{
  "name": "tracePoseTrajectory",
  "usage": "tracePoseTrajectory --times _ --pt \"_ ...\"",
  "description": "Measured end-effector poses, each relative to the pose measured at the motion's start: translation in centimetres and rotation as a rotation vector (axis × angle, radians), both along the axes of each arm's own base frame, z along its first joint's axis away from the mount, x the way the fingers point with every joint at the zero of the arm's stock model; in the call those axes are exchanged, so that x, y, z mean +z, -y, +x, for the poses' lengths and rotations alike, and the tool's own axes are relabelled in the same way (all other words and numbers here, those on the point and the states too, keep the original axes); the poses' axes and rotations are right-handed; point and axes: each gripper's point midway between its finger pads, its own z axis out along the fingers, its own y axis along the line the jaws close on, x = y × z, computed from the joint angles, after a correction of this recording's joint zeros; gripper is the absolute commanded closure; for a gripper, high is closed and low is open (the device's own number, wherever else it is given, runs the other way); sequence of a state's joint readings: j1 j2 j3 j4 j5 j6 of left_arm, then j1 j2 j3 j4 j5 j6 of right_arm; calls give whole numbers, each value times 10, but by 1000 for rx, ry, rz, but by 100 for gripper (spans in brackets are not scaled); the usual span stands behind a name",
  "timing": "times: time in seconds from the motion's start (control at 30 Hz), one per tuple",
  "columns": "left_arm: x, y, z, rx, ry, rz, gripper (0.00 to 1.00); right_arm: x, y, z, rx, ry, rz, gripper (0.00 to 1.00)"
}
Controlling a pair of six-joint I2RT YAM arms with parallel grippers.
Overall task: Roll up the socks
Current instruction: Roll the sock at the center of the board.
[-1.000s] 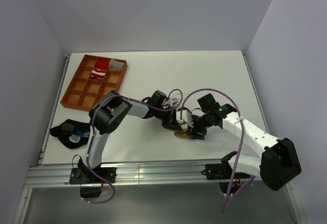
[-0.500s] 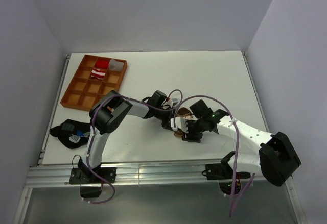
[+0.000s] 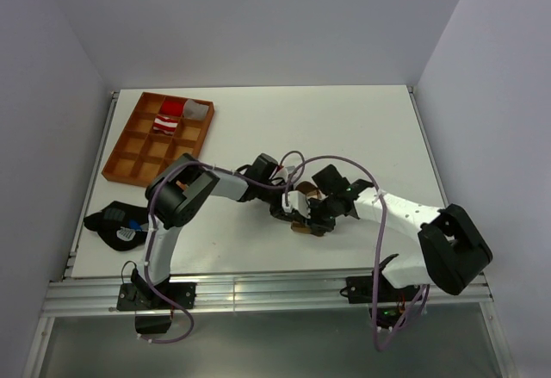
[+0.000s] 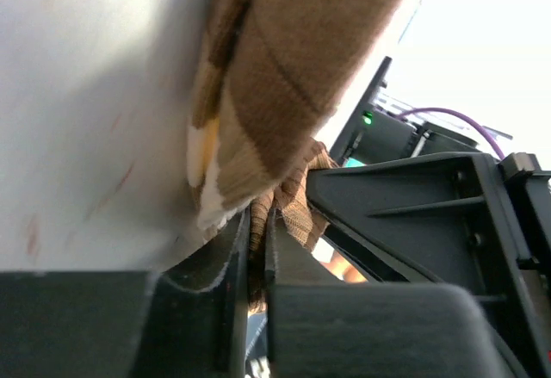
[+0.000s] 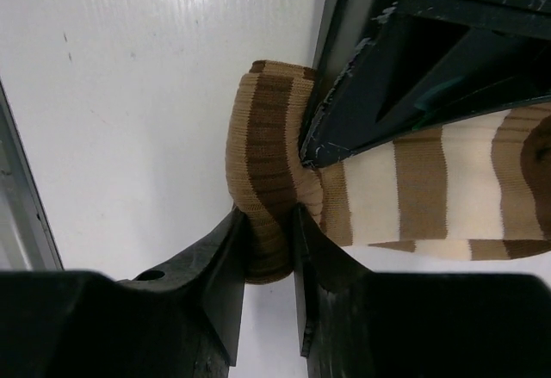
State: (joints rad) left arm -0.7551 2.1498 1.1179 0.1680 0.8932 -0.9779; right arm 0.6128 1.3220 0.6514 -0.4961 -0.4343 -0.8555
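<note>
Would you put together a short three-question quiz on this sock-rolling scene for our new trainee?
1. True or false: the red-and-white sock lies in the orange tray.
2. What does the right gripper pinch? A) the brown striped sock's ribbed cuff B) the tray's rim C) nothing
3. Fill in: the left gripper is ___ on that same sock.
Key: 1 true; 2 A; 3 shut.

Stripes: brown-and-cream sock [image 5: 413, 189], red-and-white sock [image 3: 166, 124] (the tray [image 3: 129, 158] is plain orange).
</note>
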Motion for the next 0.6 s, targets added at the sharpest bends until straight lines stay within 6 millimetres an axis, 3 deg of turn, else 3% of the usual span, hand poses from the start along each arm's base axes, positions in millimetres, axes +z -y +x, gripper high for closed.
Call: tracePoseTrajectory --times 0.13,0.33,0.6 --pt "1 -9 3 47 77 31 70 0 -6 3 -9 -54 6 85" --pt "9 -17 16 119 224 61 58 1 -10 8 -45 -171 21 86" --pt "10 -31 29 227 360 89 59 3 -8 11 -87 -321 10 86"
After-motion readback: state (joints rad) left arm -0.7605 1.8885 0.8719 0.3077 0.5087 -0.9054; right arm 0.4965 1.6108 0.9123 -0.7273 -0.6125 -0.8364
